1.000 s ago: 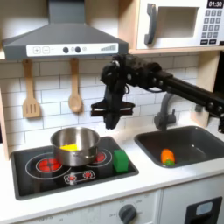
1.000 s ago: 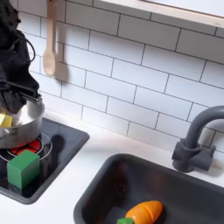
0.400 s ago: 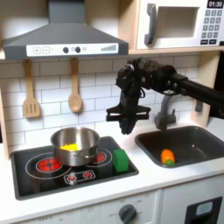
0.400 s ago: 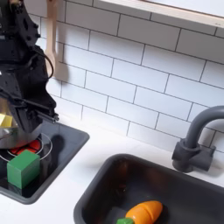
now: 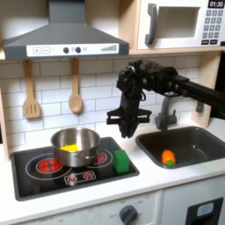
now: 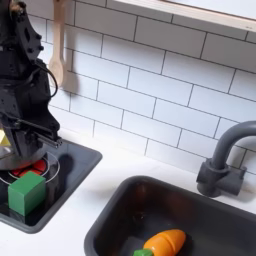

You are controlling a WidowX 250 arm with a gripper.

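We see the black arm reaching in from the first exterior view's right, bent at the wrist, its gripper (image 5: 124,130) pointing straight down with its fingers nearly closed and empty. It hangs just above the green block (image 5: 121,161), which sits upright on the stove top (image 5: 35,180), beside the steel pot (image 5: 75,146). The block is squarish, so we cannot tell its long axis.
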